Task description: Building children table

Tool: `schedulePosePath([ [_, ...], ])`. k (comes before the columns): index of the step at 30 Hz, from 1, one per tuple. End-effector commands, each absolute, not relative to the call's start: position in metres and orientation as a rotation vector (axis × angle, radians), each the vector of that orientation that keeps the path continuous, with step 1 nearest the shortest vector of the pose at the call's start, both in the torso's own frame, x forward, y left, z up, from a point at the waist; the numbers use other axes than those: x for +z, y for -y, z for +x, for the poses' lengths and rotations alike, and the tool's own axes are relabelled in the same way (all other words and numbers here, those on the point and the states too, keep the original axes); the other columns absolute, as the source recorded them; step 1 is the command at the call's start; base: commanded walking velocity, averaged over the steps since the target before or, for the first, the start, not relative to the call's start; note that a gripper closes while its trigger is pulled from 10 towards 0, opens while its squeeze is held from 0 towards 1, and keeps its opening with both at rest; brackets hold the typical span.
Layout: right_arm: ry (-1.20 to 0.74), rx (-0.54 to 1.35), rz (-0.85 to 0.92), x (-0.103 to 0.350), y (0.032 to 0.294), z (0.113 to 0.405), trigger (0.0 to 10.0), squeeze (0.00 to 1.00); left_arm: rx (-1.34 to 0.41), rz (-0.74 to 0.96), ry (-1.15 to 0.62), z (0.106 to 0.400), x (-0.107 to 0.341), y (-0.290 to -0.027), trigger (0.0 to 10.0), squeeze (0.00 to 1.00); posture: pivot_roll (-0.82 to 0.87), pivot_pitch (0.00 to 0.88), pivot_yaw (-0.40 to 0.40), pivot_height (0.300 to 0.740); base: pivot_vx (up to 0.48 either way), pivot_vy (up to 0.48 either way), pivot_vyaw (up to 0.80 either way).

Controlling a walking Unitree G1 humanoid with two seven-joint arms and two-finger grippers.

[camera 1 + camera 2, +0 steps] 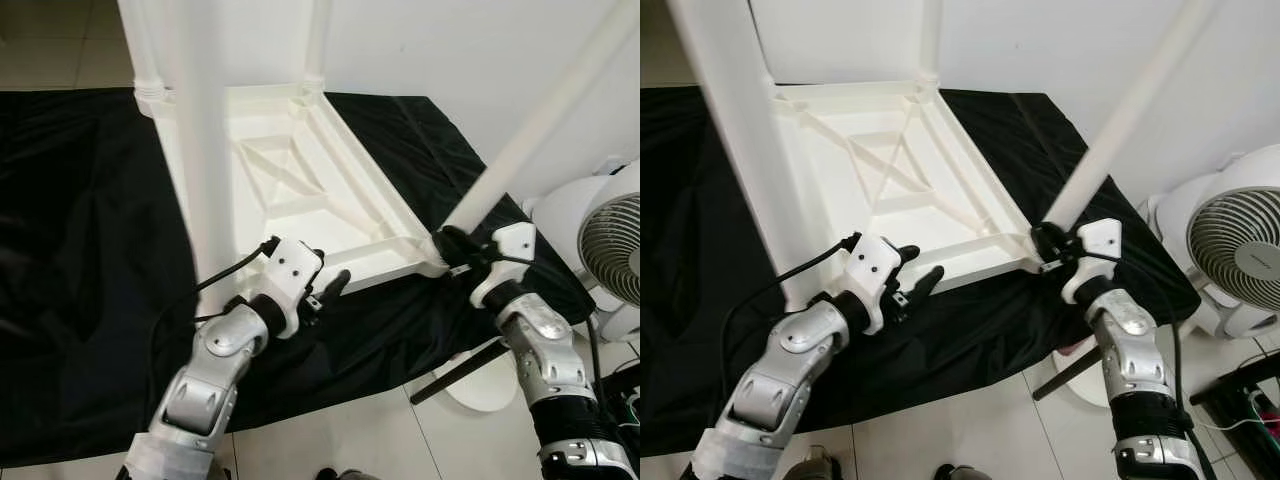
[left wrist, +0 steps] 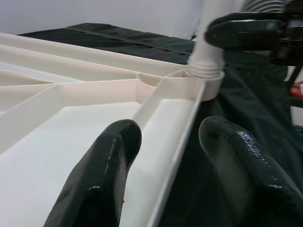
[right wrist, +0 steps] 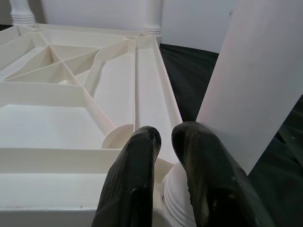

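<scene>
White table [image 1: 300, 190] upside down, right pincer [image 1: 452, 245] nearly closed beside tilted corner leg [image 1: 545, 120], left pincer [image 1: 325, 290] open.

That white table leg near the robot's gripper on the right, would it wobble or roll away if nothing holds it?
The table leg leans at a slant from its corner socket, so it would probably tip if not seated. It is round and smooth, so likely to roll on the black cloth. It looks like stiff, hollow plastic, probably light. The right gripper is near its base.
</scene>
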State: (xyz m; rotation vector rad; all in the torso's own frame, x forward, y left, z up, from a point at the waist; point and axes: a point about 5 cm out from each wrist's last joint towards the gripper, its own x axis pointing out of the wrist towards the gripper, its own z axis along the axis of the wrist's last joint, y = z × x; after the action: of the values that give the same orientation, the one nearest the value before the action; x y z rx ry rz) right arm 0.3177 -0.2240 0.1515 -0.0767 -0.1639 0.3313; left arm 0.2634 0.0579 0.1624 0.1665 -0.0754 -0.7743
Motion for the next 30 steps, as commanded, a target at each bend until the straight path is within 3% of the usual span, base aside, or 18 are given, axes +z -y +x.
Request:
schedulePosePath([
  [1,0.213,0.200,-0.072,0.161,0.249,0.316,10.0,0.00,-0.764,0.160,0.068,0.261,0.162,-0.061,10.0,0.00,0.07,0.107,-0.113,0.740,0.000,0.000,0.00],
  [6,0.219,0.241,-0.044,0.159,0.238,0.312,10.0,0.00,-0.794,0.149,0.065,0.258,0.163,-0.060,10.0,0.00,0.07,0.109,-0.114,0.740,0.000,0.000,0.00],
  [13,0.192,0.384,-0.026,0.139,0.198,0.300,10.0,0.00,-0.851,0.175,0.059,0.242,0.156,-0.064,10.0,0.00,0.08,0.120,-0.124,0.740,0.000,0.000,0.00],
  [30,0.169,0.425,-0.015,0.135,0.186,0.310,10.0,0.00,-0.851,0.183,-0.038,0.195,0.159,-0.118,10.0,0.00,0.16,0.126,-0.161,0.740,0.000,0.000,0.00],
])
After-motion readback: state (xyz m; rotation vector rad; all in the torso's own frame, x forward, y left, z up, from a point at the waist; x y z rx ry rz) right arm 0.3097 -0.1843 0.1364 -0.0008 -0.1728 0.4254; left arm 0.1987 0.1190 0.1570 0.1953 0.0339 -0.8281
